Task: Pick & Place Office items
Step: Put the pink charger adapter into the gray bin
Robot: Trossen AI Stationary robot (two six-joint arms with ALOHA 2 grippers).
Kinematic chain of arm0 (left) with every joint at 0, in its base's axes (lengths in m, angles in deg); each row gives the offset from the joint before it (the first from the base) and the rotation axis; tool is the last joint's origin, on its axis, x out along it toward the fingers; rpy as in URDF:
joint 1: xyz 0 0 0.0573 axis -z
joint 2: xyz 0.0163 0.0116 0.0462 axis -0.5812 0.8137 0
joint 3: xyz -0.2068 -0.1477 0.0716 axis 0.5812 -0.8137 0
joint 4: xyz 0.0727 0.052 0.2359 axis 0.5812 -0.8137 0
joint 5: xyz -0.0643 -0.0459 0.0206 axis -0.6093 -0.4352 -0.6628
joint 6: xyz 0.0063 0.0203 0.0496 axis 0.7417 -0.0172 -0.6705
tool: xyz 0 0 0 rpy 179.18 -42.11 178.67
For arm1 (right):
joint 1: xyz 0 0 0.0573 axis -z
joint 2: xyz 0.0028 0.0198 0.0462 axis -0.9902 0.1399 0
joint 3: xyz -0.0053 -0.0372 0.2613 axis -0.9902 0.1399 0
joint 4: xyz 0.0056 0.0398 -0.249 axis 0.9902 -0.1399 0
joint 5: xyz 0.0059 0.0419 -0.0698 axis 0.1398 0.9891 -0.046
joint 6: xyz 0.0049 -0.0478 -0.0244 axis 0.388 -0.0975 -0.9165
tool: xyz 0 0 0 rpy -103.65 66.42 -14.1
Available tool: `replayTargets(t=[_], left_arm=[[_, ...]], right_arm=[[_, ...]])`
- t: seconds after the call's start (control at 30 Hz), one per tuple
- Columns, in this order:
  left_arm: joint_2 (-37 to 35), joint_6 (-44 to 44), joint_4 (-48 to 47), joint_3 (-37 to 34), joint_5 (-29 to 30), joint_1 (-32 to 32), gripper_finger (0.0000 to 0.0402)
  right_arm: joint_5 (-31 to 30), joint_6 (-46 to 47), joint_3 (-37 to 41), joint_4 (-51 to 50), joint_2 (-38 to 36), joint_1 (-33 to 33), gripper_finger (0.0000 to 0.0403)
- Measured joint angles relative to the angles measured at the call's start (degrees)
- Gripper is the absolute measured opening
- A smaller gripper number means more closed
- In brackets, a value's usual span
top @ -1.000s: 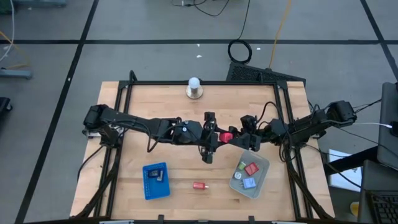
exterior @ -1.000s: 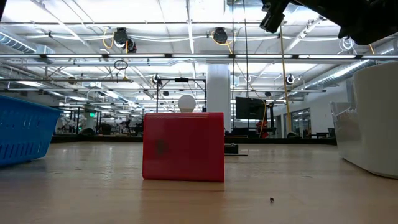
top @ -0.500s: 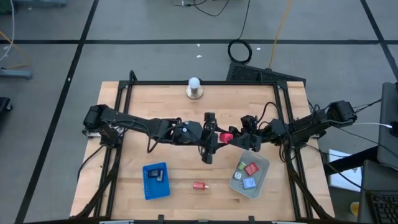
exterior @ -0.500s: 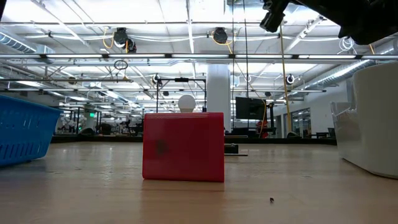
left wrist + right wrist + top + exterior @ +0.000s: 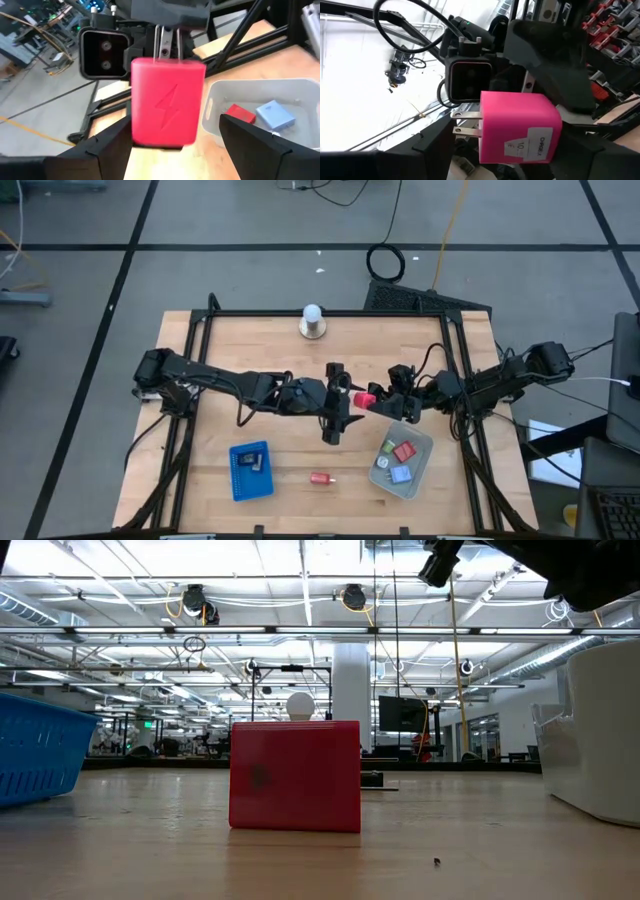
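A red-pink plug (image 5: 366, 396) with two metal prongs hangs in the air over the table's middle, between my two grippers. My left gripper (image 5: 347, 402) stands open: in the left wrist view its fingers (image 5: 107, 150) flank the plug's body (image 5: 167, 107) with a gap showing on one side. My right gripper (image 5: 386, 402) faces it from the table's right and is shut on the plug (image 5: 517, 132). A small red item (image 5: 320, 478) lies on the table toward the near edge and shows as a red block (image 5: 295, 775) in the low view. My right gripper holds the plug lengthwise, level, from the table's right. One finger (image 5: 437, 147) stands at the prongs' tips (image 5: 457, 122). The other finger stands past the plug's back end, where I cannot see the touch. The plug is lifted clear of the table.
A clear bin (image 5: 415, 480) at the near right holds red and blue pieces. A blue tray (image 5: 236, 480) at the near left holds a dark piece. A white ball on a metal base (image 5: 312, 322) stands at the far edge. Black frame rails run along both table sides.
My left gripper has opened and let go of the plug, drawing back slightly toward the table's left. The plug stays in the air in my right gripper.
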State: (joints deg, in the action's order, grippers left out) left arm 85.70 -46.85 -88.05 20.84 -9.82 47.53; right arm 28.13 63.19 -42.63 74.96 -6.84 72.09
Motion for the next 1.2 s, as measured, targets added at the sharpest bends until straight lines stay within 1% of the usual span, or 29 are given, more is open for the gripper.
replayTargets(t=[0.2,0.3,0.5,0.67,0.77,0.9,0.97,1.03,1.13,1.2], left_arm=[[-3.2,-2.4,-4.3,0.0,7.4,1.3,0.0291],[-5.5,-1.3,-8.7,0.0,9.9,2.0,0.0293],[-10.3,5.2,-19.5,0.0,10.5,3.4,0.0294],[-12.2,11.5,-28.1,0.0,10.4,5.3,0.0294],[-12.4,15.3,-31.9,0.0,10.4,6.5,0.0294],[-12.2,20.4,-36.1,0.0,10.0,8.3,0.0294],[-12.1,23.2,-37.1,0.0,10.0,9.1,0.0294],[-12.0,25.2,-38.1,0.0,10.0,10.0,0.0294],[-12.1,27.5,-37.9,0.0,10.1,11.2,0.0294],[-12.1,29.0,-37.8,0.0,10.5,11.9,0.0294]], right_arm=[[3.1,0.1,0.0,1.3,-1.1,0.0,0.0250],[4.4,0.1,0.0,1.2,-2.5,0.0,0.0250],[9.9,2.1,0.0,-0.6,-3.5,0.0,0.0249],[16.7,4.3,0.0,-6.3,-3.5,0.0,0.0249],[21.6,4.0,0.0,-7.1,-3.4,0.0,0.0249],[28.2,-1.5,0.1,-7.3,-4.4,0.0,0.0249],[30.1,-5.0,0.1,-7.4,-5.8,0.0,0.0249],[32.1,-9.0,0.2,-9.7,-8.4,0.0,0.0249],[34.0,-16.1,0.9,-19.2,-14.6,0.0,0.0247],[33.7,-21.5,1.2,-29.5,-20.0,0.0,0.0247]])
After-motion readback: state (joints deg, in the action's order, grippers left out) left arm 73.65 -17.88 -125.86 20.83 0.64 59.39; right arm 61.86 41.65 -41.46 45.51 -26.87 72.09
